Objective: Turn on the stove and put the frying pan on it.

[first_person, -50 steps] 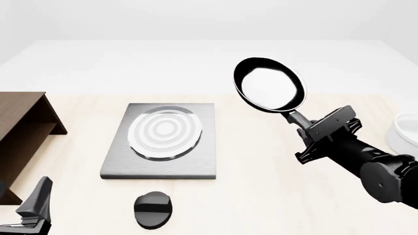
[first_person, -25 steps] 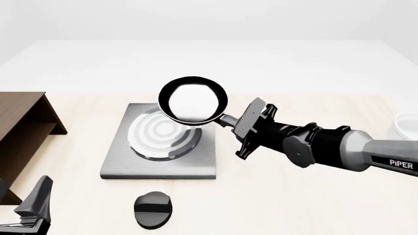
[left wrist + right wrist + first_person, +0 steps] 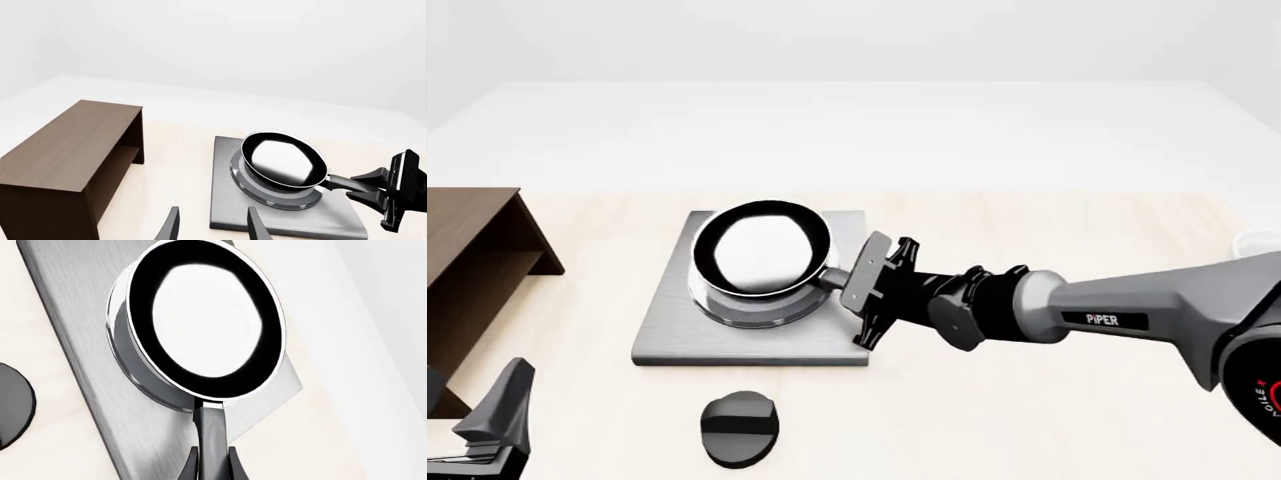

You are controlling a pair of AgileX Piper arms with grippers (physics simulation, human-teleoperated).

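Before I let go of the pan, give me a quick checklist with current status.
1. Pan over the burner: ok, roughly centered on it.
2. Pan resting on the burner: cannot tell; the left wrist view suggests it may be tilted, slightly above.
3. Right gripper grip: ok, shut on the handle.
4. Knob turned on: cannot tell; nothing is touching it.
5. Left gripper: ok, open, holding nothing, clear of the stove.
6. Shelf clear of the pan: ok.
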